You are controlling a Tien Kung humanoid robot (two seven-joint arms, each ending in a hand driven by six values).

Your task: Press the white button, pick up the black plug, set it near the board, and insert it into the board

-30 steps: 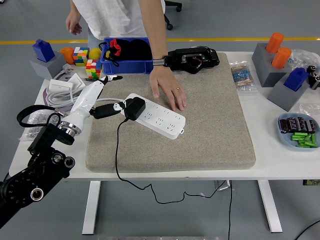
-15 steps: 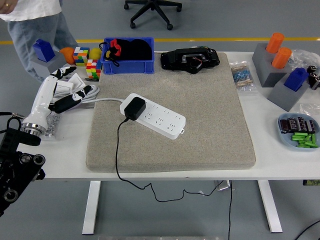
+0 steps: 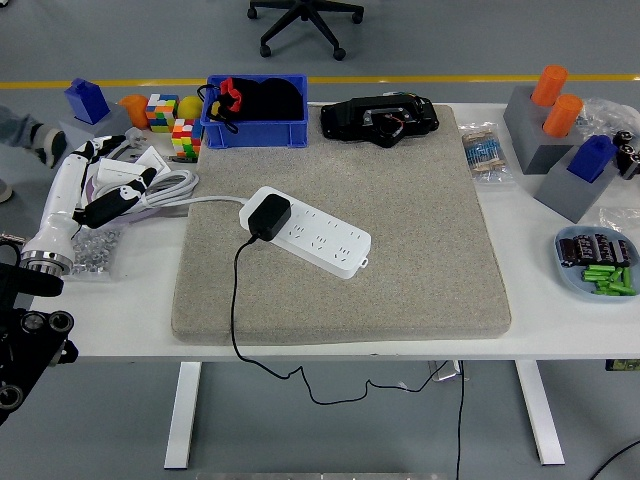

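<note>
Worktop [image 3: 560, 325]: we logged the person gone from its far edge.
Mat [image 3: 420, 250]: its right half was open room.
Power strip [image 3: 325, 238]: lay near the mat's middle, slightly left of centre.
Left hand [image 3: 105, 185]: had drawn back to the left edge, fingers loosely spread, holding nothing.
Black plug [image 3: 270, 216]: sat in the strip's left end; we judged insertion complete.
</note>
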